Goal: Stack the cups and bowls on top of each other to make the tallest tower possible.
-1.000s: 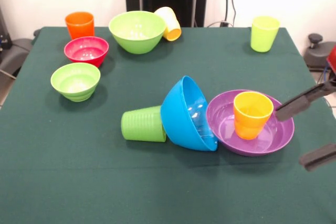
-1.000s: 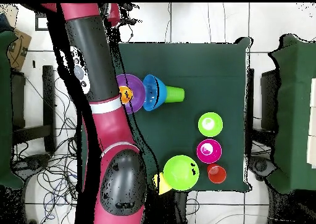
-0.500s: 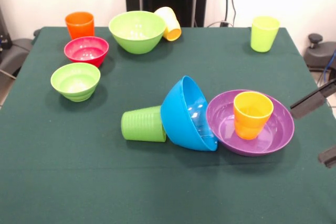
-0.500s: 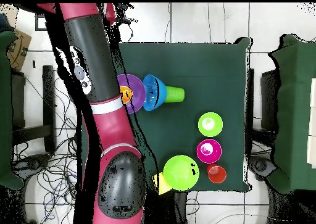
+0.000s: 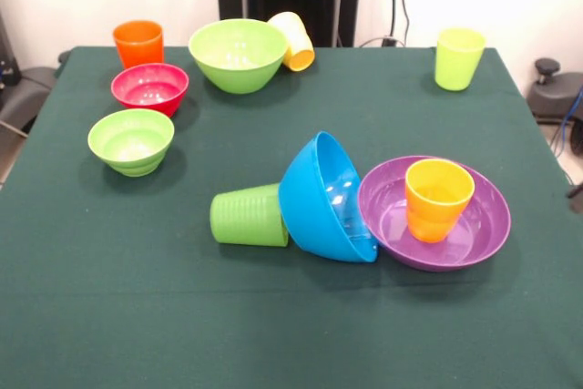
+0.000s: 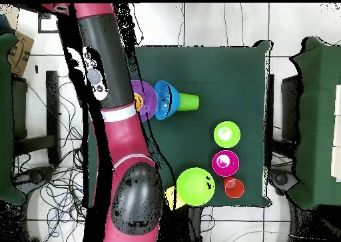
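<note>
An orange-yellow cup (image 5: 437, 198) stands upright in the wide purple bowl (image 5: 383, 190). The blue bowl (image 5: 314, 198) is tipped on its side against the purple bowl. The green ribbed cup (image 5: 248, 215) lies on its side to the left of the blue bowl. At the far left are the orange cup (image 5: 138, 42), the red bowl (image 5: 149, 87) and the small lime bowl (image 5: 131, 140). The pale yellow cup (image 5: 293, 40) leans on the large lime bowl (image 5: 238, 54). The yellow-green cup (image 5: 458, 57) stands far right. Of my gripper, only a dark sliver (image 5: 577, 190) shows at the right edge.
In the overhead view my red and black arm (image 6: 106, 86) runs along the table's left side and covers part of the purple bowl (image 6: 145, 99). The green table (image 5: 273, 316) ends close to the purple bowl on the right of the front view.
My gripper has drawn away to the right, from beside the purple bowl to almost out of the front view. The cups and bowls have not moved.
</note>
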Tool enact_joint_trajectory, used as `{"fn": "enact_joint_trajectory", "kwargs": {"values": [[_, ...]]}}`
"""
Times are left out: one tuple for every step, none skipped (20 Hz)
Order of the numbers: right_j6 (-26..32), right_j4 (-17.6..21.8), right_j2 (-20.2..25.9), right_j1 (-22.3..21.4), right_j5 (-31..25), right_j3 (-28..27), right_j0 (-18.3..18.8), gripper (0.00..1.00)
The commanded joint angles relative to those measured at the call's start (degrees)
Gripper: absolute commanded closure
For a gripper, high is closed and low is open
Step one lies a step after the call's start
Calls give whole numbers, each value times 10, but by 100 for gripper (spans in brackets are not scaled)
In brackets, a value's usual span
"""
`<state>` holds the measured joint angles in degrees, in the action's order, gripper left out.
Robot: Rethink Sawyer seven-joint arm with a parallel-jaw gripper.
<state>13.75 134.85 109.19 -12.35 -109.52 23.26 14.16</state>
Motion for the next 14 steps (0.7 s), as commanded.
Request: {"fn": "enact_joint_trajectory", "kwargs": {"values": [[-139,-107,33,22,17,-91,28,0],[-138,-110,38,22,16,-95,29,0],[-136,-110,42,21,14,-100,29,0],[-134,-109,48,19,10,-105,28,0],[-131,-106,56,18,9,-111,29,0],[-129,-115,54,18,7,-111,35,0],[-130,-117,60,18,6,-114,36,0],[-135,-134,54,20,7,-111,43,0],[-138,-140,60,22,7,-114,45,0],[-143,-145,69,23,7,-118,46,0],[-145,-154,69,25,6,-118,50,0],[-152,-166,71,26,3,-119,54,0],[-157,-170,81,27,-1,-125,55,0],[-159,-176,81,26,-5,-125,57,0]]}}
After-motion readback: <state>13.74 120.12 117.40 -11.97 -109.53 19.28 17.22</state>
